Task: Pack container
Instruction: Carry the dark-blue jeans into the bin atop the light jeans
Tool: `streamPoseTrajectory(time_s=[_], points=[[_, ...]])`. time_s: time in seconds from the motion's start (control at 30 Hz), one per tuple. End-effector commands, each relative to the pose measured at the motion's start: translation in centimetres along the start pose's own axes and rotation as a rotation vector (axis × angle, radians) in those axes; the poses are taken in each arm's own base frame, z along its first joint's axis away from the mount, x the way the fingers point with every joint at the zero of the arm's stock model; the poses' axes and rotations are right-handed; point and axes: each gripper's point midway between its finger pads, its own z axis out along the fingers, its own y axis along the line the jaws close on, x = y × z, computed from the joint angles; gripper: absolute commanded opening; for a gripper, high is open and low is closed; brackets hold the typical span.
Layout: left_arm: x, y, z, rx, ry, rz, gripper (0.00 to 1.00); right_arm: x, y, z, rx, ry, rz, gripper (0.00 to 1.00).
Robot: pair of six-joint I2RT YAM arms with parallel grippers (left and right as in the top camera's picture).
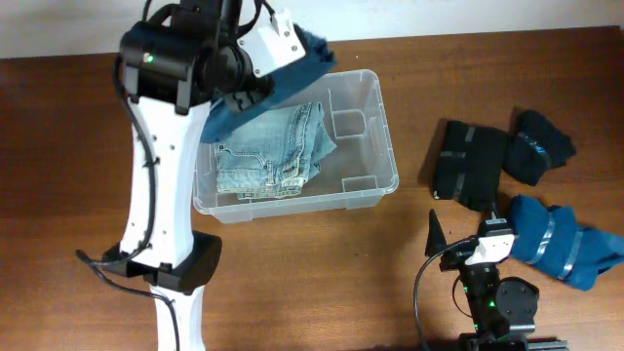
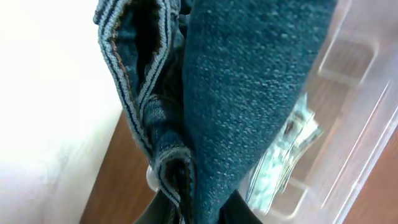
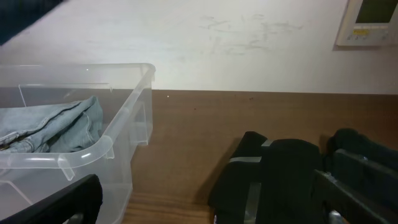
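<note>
- Only the overhead view shows both arms. The left wrist view is covered in the middle by a dark denim garment [image 2: 249, 93], with the clear wall of the container [image 2: 365, 93] at its right edge.
- Only the right wrist view shows a wall panel [image 3: 372, 22]. There the container's corner sits at left, and black folded garments [image 3: 273, 174] lie ahead.
- Left end effector [image 1: 244, 86]: closed on the dark denim garment, above the container's back-left corner.
- Right end effector [image 3: 214, 198]: fingers spread wide, holding nothing, well to the right of the container.
- The container stands on the table [image 1: 292, 283], opening upward. Its long axis runs left to right in the overhead view, slightly skewed. Folded light-blue jeans [image 1: 268, 151] lie in its left half.
</note>
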Motion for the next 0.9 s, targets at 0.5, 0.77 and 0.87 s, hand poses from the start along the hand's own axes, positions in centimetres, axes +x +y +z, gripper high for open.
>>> streamPoseTrajectory(time_s=[0.5,0.77,0.87], points=[[3.2,-0.9,4.3,0.106,0.138,0.472,0.00,0.2,0.1,0.0,-0.008,0.001,0.002,0.98],[2.7,1.1,4.4,0.012,0.153,0.476,0.00,0.2,0.1,0.0,-0.008,0.001,0.002,0.98],[2.7,1.0,4.5,0.014,0.154,0.476,0.00,0.2,0.1,0.0,-0.008,0.001,0.002,0.98]])
